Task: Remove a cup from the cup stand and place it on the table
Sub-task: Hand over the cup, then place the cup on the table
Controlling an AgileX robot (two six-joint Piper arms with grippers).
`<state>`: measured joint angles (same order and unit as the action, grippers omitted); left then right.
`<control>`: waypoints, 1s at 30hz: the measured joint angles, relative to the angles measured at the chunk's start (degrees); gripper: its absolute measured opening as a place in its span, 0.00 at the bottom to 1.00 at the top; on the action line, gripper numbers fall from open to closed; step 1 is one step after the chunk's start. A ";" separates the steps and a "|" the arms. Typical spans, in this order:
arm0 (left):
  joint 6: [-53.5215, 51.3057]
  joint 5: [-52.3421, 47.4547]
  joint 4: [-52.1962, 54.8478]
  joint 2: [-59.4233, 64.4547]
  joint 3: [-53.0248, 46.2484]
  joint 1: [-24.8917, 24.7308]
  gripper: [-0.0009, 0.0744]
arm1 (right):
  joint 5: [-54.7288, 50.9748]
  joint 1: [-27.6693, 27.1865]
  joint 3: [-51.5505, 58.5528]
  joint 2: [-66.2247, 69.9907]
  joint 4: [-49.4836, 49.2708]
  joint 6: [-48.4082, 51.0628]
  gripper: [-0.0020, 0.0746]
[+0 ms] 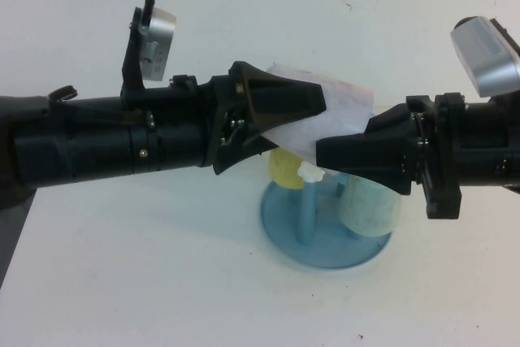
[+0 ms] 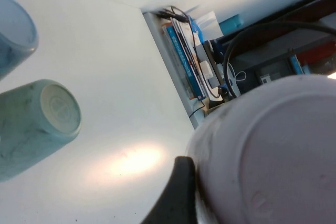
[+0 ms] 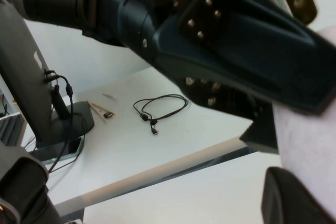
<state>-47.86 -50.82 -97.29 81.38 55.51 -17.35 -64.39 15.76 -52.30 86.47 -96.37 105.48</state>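
Observation:
The pale pink cup (image 1: 341, 107) hangs on its side in the air above the cup stand (image 1: 280, 217), between my two grippers. My left gripper (image 1: 313, 107) comes from the left and is open at it. My right gripper (image 1: 325, 152) comes from the right and is closed on its lower side. The cup's base (image 2: 273, 150) fills the left wrist view, with one fingertip (image 2: 178, 192) against it. Its wall (image 3: 310, 145) shows in the right wrist view beside a fingertip (image 3: 289, 198). The stand carries a yellow cup (image 1: 284, 170), a pale green cup (image 1: 370, 209) and a bare white-knobbed peg (image 1: 309, 175).
The white table (image 1: 146, 282) lies all round the stand. The left wrist view shows the green cup (image 2: 37, 124), another upturned cup (image 2: 13, 35), and books and cables (image 2: 194, 56) past the table edge. A loose cable (image 3: 160, 109) and a stand base (image 3: 63, 124) lie farther off.

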 joint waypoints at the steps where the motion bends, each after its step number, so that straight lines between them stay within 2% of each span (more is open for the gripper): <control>1: -0.08 -0.14 0.37 0.00 0.00 0.00 0.90 | 0.14 0.02 0.00 0.00 0.00 0.00 0.07; 10: -0.22 -1.73 0.94 0.00 0.00 1.43 0.93 | 1.50 0.06 -0.15 0.00 0.00 -0.58 0.07; 22: -0.67 -15.73 1.82 0.00 0.00 14.63 0.91 | 6.43 0.06 -0.37 -0.94 3.05 -5.73 0.07; 25: -1.07 -16.11 2.54 0.00 0.00 17.66 0.77 | 7.52 -0.83 -0.37 -3.54 7.24 -9.15 0.07; 27: -1.22 -16.35 5.61 0.00 0.00 19.75 0.57 | 9.07 -2.09 -0.49 -6.12 12.18 -13.08 0.07; 29: -2.22 -16.35 9.68 0.00 0.00 21.53 0.30 | 10.51 -3.73 -1.69 -9.00 21.17 -19.86 0.07; 30: -2.88 -16.35 11.89 0.00 0.00 22.16 0.22 | 10.80 -4.50 -2.66 -10.26 26.82 -23.24 0.07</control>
<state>-50.74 -67.17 -85.39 81.38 55.51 4.81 -53.58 11.26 -54.96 76.20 -69.55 82.24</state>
